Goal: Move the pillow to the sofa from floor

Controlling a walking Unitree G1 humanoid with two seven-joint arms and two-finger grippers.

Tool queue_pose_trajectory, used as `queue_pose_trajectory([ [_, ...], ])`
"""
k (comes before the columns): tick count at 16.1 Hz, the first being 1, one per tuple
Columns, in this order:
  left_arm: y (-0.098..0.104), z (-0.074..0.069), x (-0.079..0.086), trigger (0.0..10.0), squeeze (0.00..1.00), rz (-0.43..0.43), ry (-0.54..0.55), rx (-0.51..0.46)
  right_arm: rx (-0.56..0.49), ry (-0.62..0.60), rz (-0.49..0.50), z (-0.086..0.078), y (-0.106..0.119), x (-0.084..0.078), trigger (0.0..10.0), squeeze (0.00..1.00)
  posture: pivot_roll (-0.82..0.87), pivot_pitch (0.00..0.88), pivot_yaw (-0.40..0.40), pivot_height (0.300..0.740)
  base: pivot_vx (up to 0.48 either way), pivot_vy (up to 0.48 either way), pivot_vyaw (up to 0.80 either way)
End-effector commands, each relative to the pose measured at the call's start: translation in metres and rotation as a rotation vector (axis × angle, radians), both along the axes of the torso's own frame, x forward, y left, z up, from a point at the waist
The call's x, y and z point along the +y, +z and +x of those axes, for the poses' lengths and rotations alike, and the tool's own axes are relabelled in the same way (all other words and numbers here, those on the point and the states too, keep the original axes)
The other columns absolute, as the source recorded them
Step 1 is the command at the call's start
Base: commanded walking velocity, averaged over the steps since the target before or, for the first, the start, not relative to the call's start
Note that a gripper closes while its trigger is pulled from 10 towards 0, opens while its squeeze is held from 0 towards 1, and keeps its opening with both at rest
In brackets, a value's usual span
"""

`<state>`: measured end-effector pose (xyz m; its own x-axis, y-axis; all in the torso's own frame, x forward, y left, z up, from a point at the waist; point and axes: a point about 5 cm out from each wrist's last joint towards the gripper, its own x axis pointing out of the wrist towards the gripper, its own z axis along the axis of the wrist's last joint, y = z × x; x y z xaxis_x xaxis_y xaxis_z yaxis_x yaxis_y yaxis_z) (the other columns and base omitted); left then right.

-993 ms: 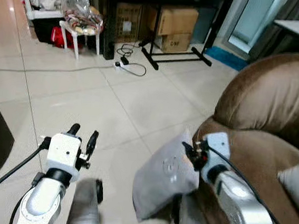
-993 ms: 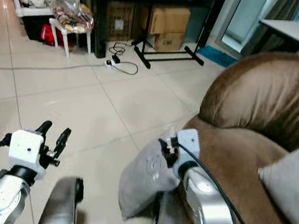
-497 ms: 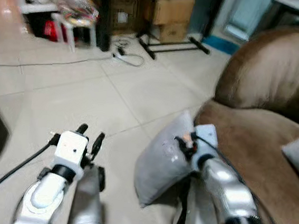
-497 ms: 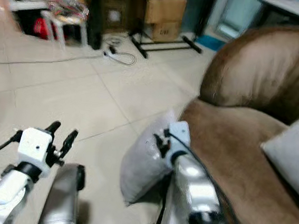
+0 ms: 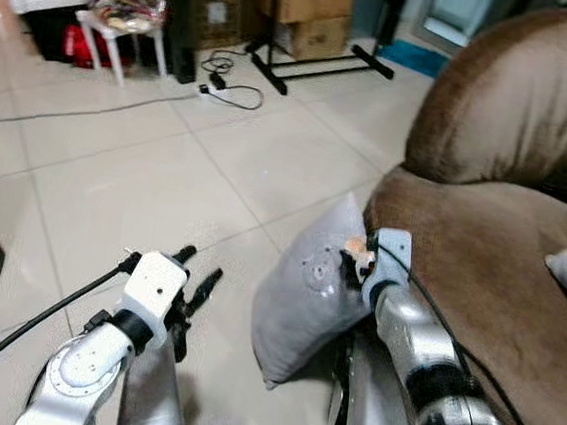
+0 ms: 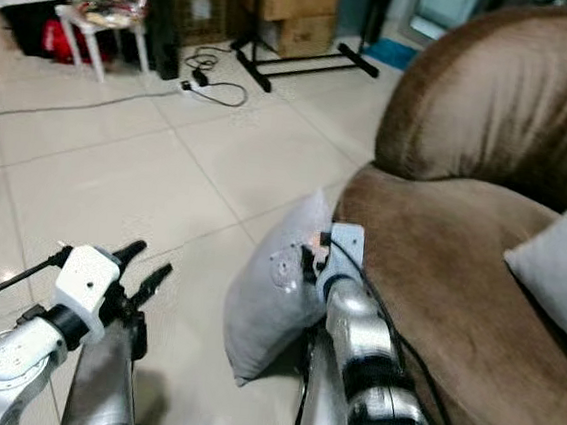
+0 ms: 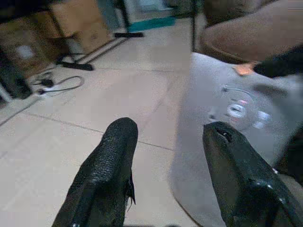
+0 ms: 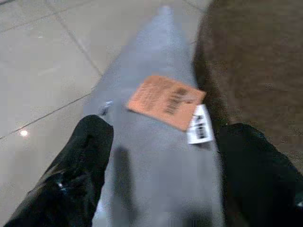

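Still on the tiles: the grey pillow (image 5: 311, 296) stands upright, straddled along its top edge by the open right gripper (image 5: 361, 265), touching the brown sofa (image 5: 481, 252) seat's front.
Left gripper (image 5: 194, 286), fingers apart and empty, sits beside the pillow; beyond, the seat lies to the right. The pillow's underside is hidden.

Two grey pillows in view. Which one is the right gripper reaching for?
The pillow standing on edge beside the sofa's front, with the orange tag at its top edge; the right gripper straddles that edge. The other pillow lies on the sofa seat, untouched.
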<state>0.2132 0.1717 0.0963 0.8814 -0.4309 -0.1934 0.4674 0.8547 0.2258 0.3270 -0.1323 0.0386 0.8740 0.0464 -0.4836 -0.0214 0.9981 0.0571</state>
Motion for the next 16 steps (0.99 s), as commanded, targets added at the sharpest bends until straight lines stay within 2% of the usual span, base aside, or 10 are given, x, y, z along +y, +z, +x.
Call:
queue_pose_trajectory([
  [1, 0.002, -0.002, -0.002, 10.0, 0.00, -0.006, -0.034, 0.010, 0.012, -0.020, -0.029, 0.000, -0.003, -0.001, 10.0, 1.00, 0.03, 0.023, -0.021, 0.445, 0.000, 0.000, 0.00],
  [2, 0.004, -0.007, -0.004, 10.0, 0.00, -0.024, -0.086, 0.030, 0.021, -0.067, -0.092, 0.002, -0.003, -0.007, 10.0, 0.38, 0.03, 0.037, -0.017, 0.445, 0.000, 0.000, 0.00],
  [3, 0.005, -0.009, -0.005, 10.0, 0.00, -0.034, -0.113, 0.042, 0.025, -0.079, -0.109, 0.003, -0.003, -0.008, 10.0, 0.00, 0.03, 0.038, -0.017, 0.445, 0.000, 0.000, 0.00],
  [7, 0.004, -0.020, -0.006, 10.0, 0.00, -0.054, -0.194, 0.105, 0.129, -0.012, -0.088, -0.005, -0.019, -0.002, 10.0, 0.00, 0.03, 0.032, -0.017, 0.445, 0.000, 0.000, 0.00],
  [8, 0.004, -0.019, -0.004, 10.0, 0.00, -0.044, -0.199, 0.104, 0.164, -0.010, -0.099, -0.010, -0.026, -0.004, 6.9, 0.00, 0.04, 0.033, -0.015, 0.445, 0.000, 0.000, 0.00],
  [9, 0.005, -0.020, -0.005, 10.0, 0.00, -0.043, -0.204, 0.106, 0.168, -0.009, -0.106, -0.011, -0.027, -0.004, 0.1, 0.00, 0.04, 0.031, -0.016, 0.445, 0.000, 0.000, 0.00],
  [13, 0.004, -0.029, -0.006, 10.0, 0.00, -0.075, -0.259, 0.173, 0.174, 0.053, -0.087, -0.011, -0.029, 0.007, 0.0, 0.00, 0.03, 0.009, -0.018, 0.445, 0.000, 0.000, 0.00],
  [16, 0.004, -0.028, -0.008, 10.0, 0.00, -0.077, -0.275, 0.184, 0.169, 0.076, -0.066, -0.011, -0.029, 0.013, 0.0, 0.00, 0.02, 0.009, -0.014, 0.445, 0.000, 0.000, 0.00],
])
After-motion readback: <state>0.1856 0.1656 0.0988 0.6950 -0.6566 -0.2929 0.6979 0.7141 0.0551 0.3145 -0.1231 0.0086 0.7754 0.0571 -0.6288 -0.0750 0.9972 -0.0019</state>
